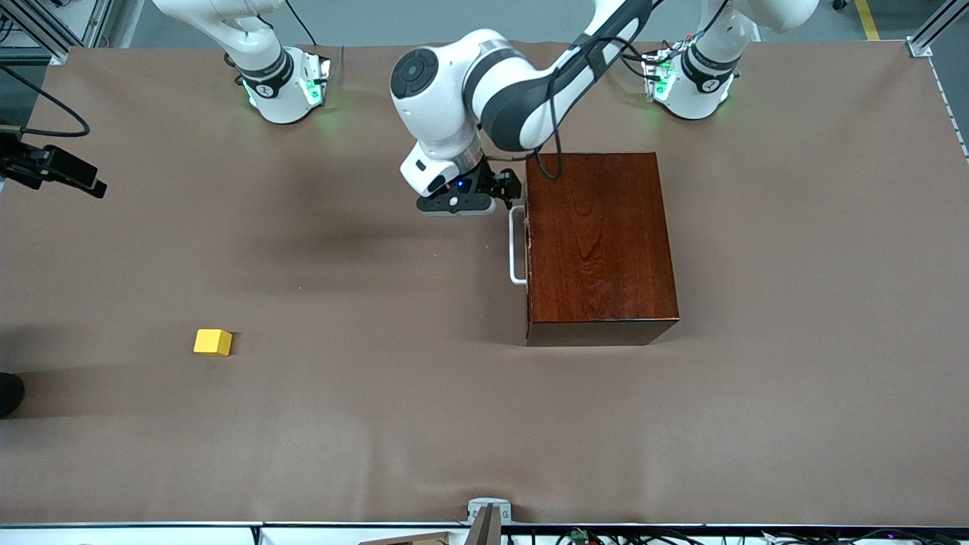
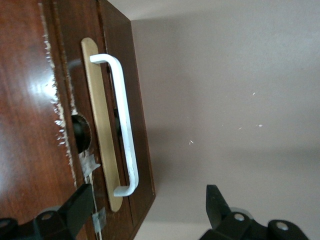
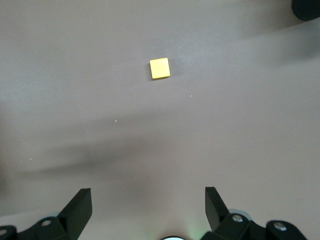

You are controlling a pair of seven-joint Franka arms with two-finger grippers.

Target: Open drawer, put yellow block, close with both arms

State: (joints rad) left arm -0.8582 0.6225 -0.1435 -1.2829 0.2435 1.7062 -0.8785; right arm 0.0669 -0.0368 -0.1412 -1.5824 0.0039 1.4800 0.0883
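The dark red-brown wooden box (image 1: 598,242) stands mid-table with its drawer (image 2: 107,65) shut. The white bar handle (image 1: 518,246) faces the right arm's end of the table. My left gripper (image 1: 506,189) is open and empty at the handle's end farther from the front camera. In the left wrist view the handle (image 2: 122,125) lies just ahead of the open left gripper (image 2: 147,207). The yellow block (image 1: 213,342) lies on the table toward the right arm's end. My right gripper (image 3: 148,205) is open and empty, high above the table, with the block (image 3: 160,68) in its view.
The brown table cover (image 1: 378,424) spreads round the box. A black device (image 1: 53,170) with a cable juts in at the right arm's end of the table. A dark round object (image 1: 9,393) sits at that same edge, nearer the front camera.
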